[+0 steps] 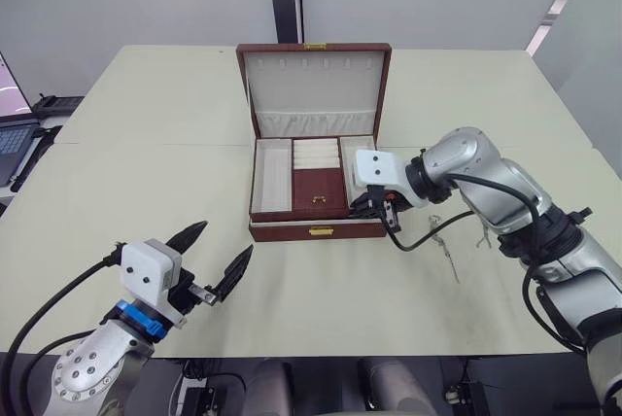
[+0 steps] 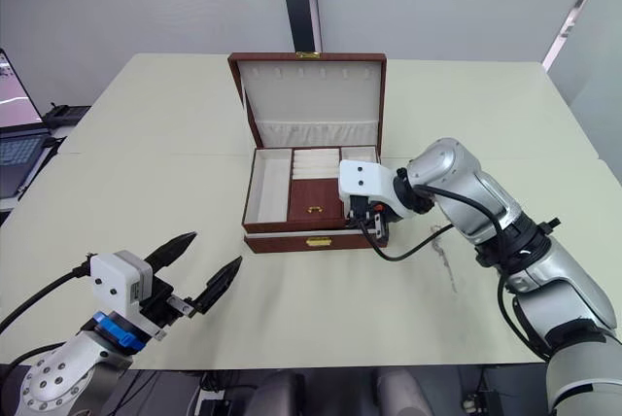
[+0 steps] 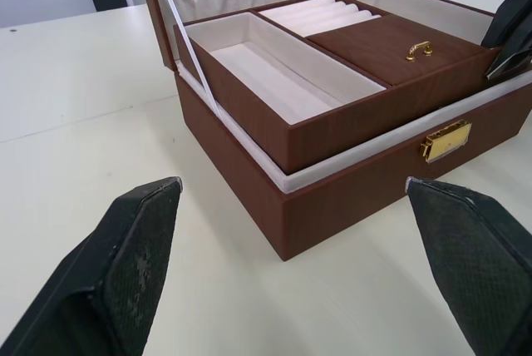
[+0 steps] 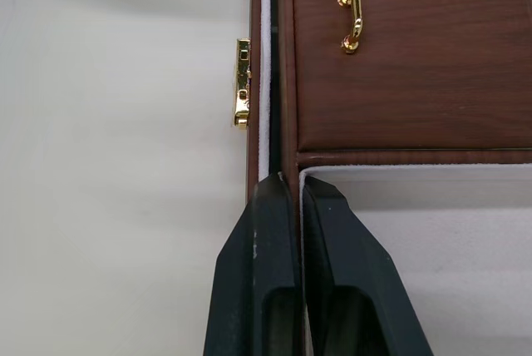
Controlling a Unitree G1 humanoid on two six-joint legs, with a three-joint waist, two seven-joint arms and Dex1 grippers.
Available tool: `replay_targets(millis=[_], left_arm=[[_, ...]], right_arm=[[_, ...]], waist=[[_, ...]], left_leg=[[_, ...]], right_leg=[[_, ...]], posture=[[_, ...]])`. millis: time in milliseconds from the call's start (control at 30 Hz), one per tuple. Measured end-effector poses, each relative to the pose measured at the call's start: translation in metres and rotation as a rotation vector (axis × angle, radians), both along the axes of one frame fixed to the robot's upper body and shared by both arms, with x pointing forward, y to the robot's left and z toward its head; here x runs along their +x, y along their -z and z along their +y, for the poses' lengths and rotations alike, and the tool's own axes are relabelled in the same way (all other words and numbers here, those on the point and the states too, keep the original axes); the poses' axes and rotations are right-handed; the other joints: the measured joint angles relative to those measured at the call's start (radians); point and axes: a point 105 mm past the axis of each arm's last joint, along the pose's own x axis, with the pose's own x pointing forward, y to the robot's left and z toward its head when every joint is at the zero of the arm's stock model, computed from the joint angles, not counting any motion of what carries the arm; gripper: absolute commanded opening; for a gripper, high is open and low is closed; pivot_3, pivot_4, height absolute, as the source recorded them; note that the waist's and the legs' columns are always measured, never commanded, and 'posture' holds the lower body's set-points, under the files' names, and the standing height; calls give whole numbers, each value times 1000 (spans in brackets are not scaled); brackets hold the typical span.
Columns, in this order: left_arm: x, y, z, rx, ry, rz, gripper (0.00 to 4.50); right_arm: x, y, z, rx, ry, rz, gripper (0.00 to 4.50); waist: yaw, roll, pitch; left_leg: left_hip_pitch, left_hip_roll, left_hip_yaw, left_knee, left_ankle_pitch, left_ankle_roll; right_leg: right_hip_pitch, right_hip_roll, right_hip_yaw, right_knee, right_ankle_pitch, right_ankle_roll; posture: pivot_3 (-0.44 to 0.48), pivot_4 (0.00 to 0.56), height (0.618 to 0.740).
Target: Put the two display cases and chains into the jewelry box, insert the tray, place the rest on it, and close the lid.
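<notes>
At near right corner of jewelry box, my right gripper pinches tray front wall, jaws together; left gripper gapes idle, well left.

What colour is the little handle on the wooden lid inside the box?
Gold. The small metal handle shows best in the right wrist view, on the brown wooden compartment lid.

left gripper spread wide, low | right gripper pinched together, arm reaching inward

Light: bright, even, from overhead.
Shadows: soft and faint on the surface.
Glare: mild sheen on the jewelry box wood.
Focus: sharp; near wrist-view fingertips slightly soft.
</notes>
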Motion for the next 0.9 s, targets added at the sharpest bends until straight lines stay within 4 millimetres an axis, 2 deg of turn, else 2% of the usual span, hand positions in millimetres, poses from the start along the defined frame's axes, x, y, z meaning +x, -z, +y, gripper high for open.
replay_targets(millis=[567,767,800,900], left_arm=[[0,-3,-2,-2,3,-19,4500],[1,-3,-2,-3,-3,-20,4500],[1,-3,-2,-3,-3,-21,4500],[1,-3,-2,-4,-3,-21,4500]], right_arm=[[-2,2,0,-5,4,30,7],[-2,1,0,-1,4,30,1550],[-2,0,1,5,6,32,1944],[-2,-5,2,29,12,38,2580]], waist=[[0,0,0],[0,0,0],[-1,0,0],[-3,0,0]], left_leg=[[0,0,0,0,0,0],[0,0,0,0,0,0],[0,0,0,0,0,0],[0,0,0,0,0,0]], right_leg=[[0,0,0,0,0,0],[0,0,0,0,0,0],[0,0,0,0,0,0],[0,0,0,0,0,0]], posture=[[0,150,740],[0,150,740],[0,150,740],[0,150,740]])
